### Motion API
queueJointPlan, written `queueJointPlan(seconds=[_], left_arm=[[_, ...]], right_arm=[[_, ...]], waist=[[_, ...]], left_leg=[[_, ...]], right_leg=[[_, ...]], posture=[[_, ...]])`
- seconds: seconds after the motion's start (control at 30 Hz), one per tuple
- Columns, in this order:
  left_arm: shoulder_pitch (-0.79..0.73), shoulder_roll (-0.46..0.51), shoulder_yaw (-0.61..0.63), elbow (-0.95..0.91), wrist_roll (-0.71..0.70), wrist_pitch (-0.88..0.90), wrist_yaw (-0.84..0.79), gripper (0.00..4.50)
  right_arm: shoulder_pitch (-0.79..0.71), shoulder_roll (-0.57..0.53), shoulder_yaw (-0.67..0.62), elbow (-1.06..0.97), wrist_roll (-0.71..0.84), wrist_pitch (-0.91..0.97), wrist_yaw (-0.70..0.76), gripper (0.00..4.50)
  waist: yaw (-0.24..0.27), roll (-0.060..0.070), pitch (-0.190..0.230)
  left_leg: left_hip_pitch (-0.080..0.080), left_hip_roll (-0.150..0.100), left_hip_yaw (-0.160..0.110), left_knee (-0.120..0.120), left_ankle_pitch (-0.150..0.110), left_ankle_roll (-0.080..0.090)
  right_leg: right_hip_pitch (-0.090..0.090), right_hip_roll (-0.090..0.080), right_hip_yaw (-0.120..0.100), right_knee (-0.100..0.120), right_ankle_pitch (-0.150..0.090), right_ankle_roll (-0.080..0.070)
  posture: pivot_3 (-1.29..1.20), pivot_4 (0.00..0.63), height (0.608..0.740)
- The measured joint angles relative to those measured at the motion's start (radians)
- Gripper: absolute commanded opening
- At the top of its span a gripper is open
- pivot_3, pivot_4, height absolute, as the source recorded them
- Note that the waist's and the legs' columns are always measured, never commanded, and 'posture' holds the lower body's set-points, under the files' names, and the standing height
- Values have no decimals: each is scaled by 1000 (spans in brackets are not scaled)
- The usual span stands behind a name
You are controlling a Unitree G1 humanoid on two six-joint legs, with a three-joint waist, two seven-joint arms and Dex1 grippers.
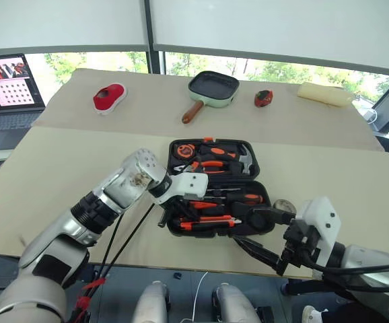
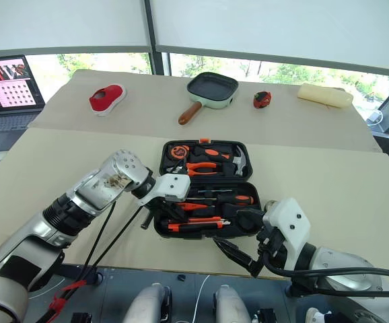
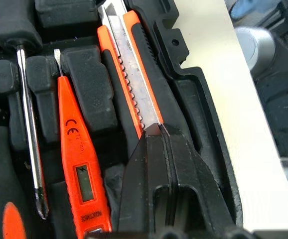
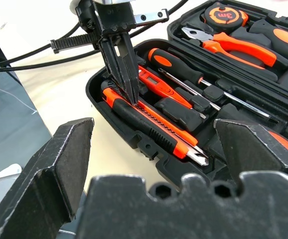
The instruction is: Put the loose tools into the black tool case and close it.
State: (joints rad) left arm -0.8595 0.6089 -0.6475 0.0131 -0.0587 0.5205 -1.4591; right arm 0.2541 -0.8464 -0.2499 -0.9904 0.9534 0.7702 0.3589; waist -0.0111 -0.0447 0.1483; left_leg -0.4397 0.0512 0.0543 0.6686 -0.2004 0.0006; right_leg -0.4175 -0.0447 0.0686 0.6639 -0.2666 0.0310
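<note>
Seemingly touching the utility knife [image 4: 151,121], the left gripper [image 4: 129,92] is closed, its tips partly hidden.

Beige table [image 1: 60,168] beneath bright windows [image 1: 262,67] with lowered blinds [image 1: 275,27].

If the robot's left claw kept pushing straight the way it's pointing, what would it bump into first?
Its shut left gripper points steeply down at the orange-and-black utility knife lying in the near edge of the open black tool case. The tips look to be already on the knife, so it would likely just press into it.
</note>
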Motion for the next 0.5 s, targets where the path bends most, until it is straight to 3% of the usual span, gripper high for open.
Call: queueJointPlan(seconds=[0.4, 0.5], left_arm=[[35, -2, -1, -20, 61, -56, -3, 16], [33, -36, 48, 28, 20, -1, -4, 691]], right_arm=[[2, 0, 0, 0, -2, 0, -3, 4500], [14, -4, -5, 1, -15, 0, 7, 4500]], waist=[[-4, 2, -3], [-2, 2, -2]], left_leg=[[10, 0, 0, -1, -1, 2], [13, 0, 0, -1, -2, 3]], right_leg=[[10, 1, 0, -2, -1, 0], [13, 0, 0, -2, -3, 4]], posture=[[0, 150, 740], [0, 150, 740]])
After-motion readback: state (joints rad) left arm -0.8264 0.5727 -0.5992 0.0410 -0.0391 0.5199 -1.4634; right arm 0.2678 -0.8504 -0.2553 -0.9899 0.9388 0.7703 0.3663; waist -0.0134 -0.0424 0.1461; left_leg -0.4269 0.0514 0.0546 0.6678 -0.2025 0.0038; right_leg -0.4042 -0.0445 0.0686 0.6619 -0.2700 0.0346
